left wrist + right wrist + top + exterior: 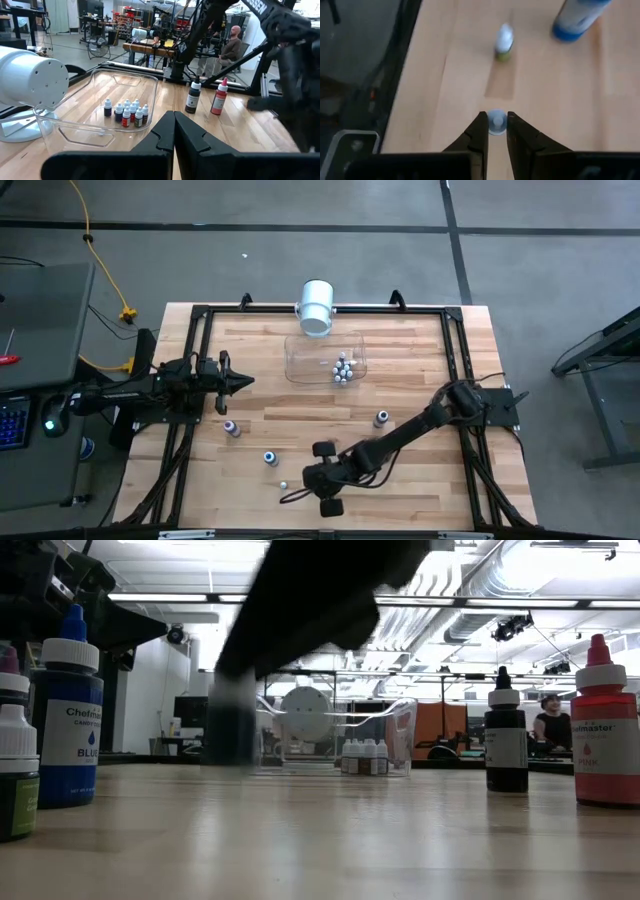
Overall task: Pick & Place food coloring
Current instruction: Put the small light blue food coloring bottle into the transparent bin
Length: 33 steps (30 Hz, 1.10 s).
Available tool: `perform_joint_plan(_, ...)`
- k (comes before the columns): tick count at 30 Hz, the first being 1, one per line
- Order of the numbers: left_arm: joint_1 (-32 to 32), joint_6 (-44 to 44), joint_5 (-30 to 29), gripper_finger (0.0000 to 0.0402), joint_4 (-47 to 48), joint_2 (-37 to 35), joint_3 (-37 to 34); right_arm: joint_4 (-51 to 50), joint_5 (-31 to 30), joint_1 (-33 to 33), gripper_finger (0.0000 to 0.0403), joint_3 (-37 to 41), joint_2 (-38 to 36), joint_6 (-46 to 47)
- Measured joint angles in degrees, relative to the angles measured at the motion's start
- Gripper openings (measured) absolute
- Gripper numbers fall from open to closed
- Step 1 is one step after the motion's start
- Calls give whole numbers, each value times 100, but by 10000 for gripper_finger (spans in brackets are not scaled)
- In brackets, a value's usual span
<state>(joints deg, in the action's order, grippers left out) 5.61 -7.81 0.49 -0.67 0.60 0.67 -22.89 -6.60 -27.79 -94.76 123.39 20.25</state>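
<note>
Food coloring bottle (496, 122) between right end effector (495, 131) fingers; blue bottle (577, 18) near.

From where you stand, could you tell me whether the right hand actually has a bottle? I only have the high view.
Observer: Yes. Its wrist view shows the right hand shut on a small bottle, with its fingers against both sides of the cap.
Operator: Thank you. And the other arm?
Observer: The left hand has its fingers pressed together and holds nothing.
Operator: How are the ones already placed?
Observer: The bottles in the tub all stand upright in one tight cluster.
</note>
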Motion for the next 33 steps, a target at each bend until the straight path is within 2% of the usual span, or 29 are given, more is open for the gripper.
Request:
perform_joint_plan(3,1,1,0,1,0,1,0,-40,-283,9,39,-9,-297,7)
perform_joint_plan(7,0,0,-2,1,0,2,0,-718,-602,92,39,-294,-650,9)
perform_joint_plan(16,1,1,-2,1,0,1,0,-2765,-913,717,39,-1901,-964,-286)
perform_joint_plan(23,1,2,-2,1,0,1,0,-3395,-942,1592,38,-2782,-964,-876)
perform_joint_plan(33,0,0,-2,1,0,0,0,-3830,-925,3116,38,-2818,-754,-744)
